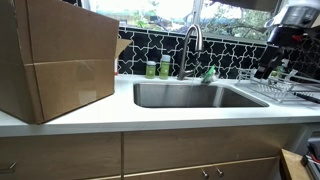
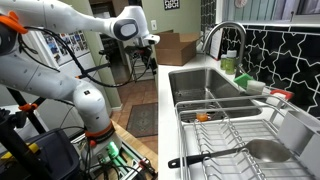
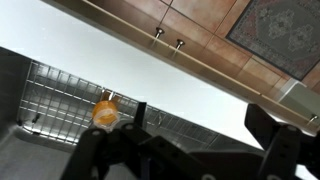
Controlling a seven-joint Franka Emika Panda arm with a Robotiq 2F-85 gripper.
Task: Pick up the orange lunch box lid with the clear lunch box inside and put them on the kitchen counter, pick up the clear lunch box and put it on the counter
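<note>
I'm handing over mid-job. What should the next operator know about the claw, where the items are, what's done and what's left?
Claw: open, empty, by the counter's front edge, near the sink.
Small shallow bright-orange plastic lid: lying on the wire grid inside the steel sink, not on the white kitchen counter.
Small clear plastic lunch box: too unclear to confirm; it may be sitting in the lid.
Done: nothing moved to the counter.
Left: lift the lid onto the counter, then set the clear box on the counter.
</note>
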